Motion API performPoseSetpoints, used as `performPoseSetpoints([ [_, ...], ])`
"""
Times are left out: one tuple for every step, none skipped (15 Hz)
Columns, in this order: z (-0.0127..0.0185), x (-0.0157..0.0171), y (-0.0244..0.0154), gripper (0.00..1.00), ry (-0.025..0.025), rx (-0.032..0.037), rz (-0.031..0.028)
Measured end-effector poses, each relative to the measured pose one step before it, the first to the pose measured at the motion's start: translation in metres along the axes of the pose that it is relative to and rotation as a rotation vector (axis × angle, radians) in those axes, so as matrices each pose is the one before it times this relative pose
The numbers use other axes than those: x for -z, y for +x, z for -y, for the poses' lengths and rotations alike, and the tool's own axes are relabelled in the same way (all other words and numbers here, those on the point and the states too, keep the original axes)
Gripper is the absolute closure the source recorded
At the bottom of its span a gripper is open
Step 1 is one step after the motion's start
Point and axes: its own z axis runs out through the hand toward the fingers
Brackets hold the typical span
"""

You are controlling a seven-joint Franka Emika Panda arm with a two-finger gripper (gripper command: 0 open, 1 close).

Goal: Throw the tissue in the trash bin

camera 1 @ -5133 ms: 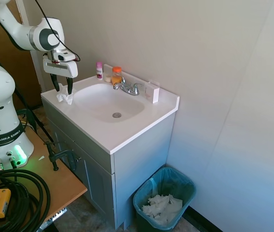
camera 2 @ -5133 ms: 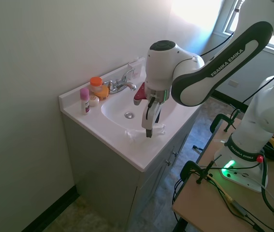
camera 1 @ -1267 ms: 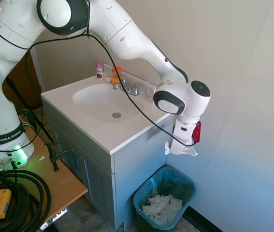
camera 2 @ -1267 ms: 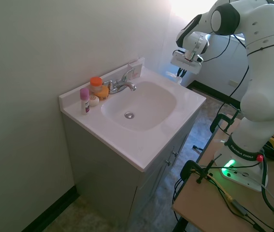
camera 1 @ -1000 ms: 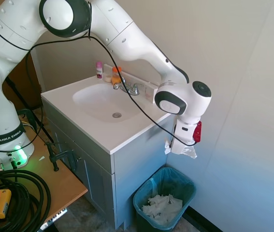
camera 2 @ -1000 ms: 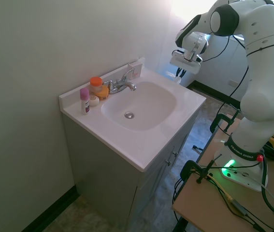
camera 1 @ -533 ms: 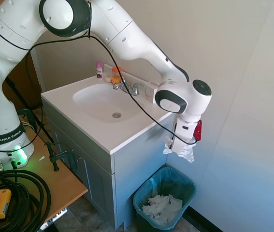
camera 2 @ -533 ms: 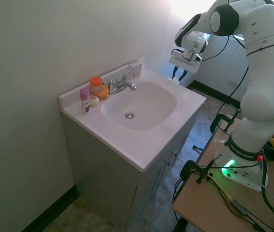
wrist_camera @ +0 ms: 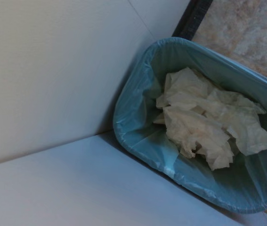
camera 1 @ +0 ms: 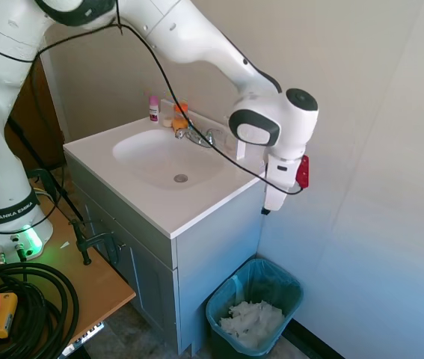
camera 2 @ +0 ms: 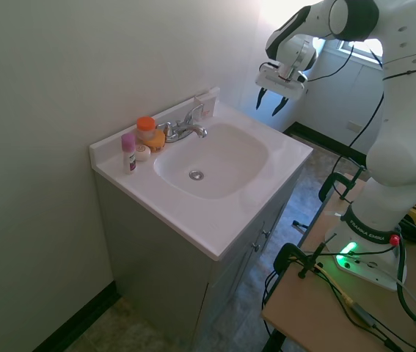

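Nothing sits between my gripper [camera 2: 279, 100], fingers apart above the bin [camera 1: 290, 288]. Tissue [wrist_camera: 204, 127] seems to lie among the paper inside; if it snagged the rim, it could slide out.

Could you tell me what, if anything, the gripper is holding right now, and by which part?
Nothing: the gripper hangs open and empty above the dark, teal-lined trash bin.

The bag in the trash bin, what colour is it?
Teal-green bag, clearest in the wrist view.
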Motion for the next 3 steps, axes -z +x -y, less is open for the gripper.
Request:
performPoseSetpoints([
  [-0.00739,0.01732,-0.01152,0.00,0.01508,0.01477,0.00253],
  [-0.00711,0.01602,-0.01147,0.00,0.01608,0.01464,-0.00467],
  [-0.00778,0.01464,-0.01291,0.00,0.01540,0.01639,-0.00417],
])
